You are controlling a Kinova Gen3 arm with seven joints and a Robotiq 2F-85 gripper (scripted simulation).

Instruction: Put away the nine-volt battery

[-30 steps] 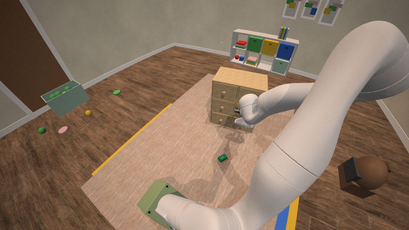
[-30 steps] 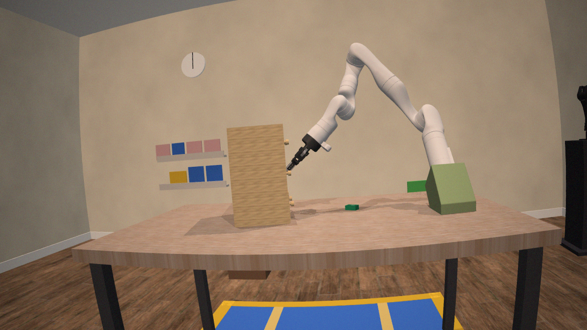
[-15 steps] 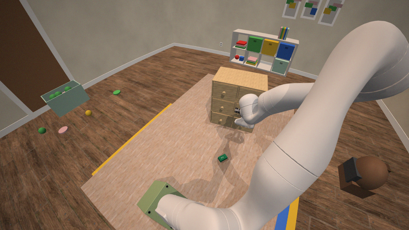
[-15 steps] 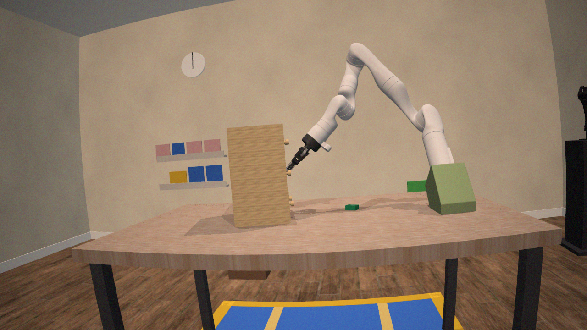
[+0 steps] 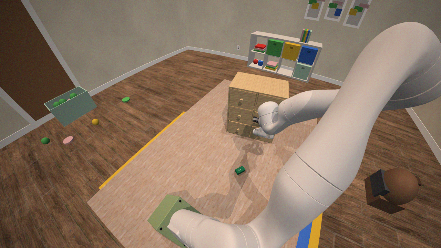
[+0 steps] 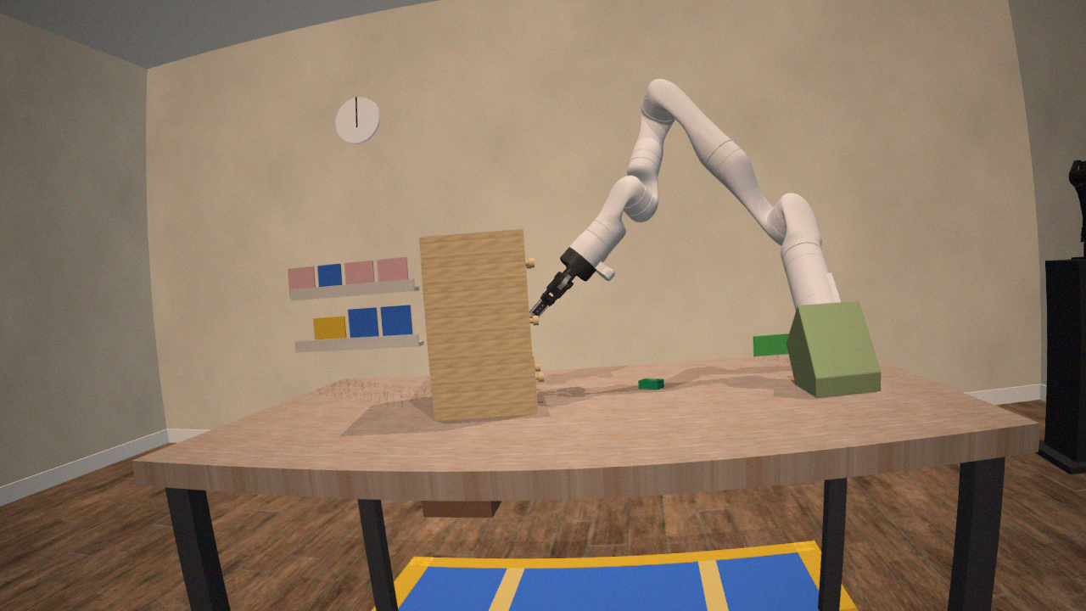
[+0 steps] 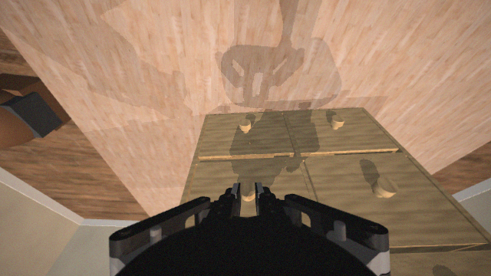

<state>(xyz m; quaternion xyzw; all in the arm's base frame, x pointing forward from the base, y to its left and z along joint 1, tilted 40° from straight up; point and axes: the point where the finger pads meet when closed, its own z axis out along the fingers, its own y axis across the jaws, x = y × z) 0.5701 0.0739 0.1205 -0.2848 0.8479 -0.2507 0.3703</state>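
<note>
Opening a drawer, with gripper [image 5: 255, 119] [image 6: 535, 311] [image 7: 248, 192] narrowed and apparently holding the middle-row knob [image 7: 248, 197]. Next, draw straight back, short of half length. Nine-volt battery [image 5: 239, 170] [image 6: 651, 383] below, baseward of the fingertips.

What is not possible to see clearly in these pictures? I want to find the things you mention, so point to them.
- Drawer [image 5: 232, 106] [image 7: 345, 176] contents: closed fronts hide them, top and wrist views.
- Grip on the knob [image 7: 248, 197]: contact too small to judge, wrist view.
- Battery [image 5: 239, 170] [image 6: 651, 383] marking: too small, top view.
- Upper drawers: cut by bottom edge, wrist view.
</note>
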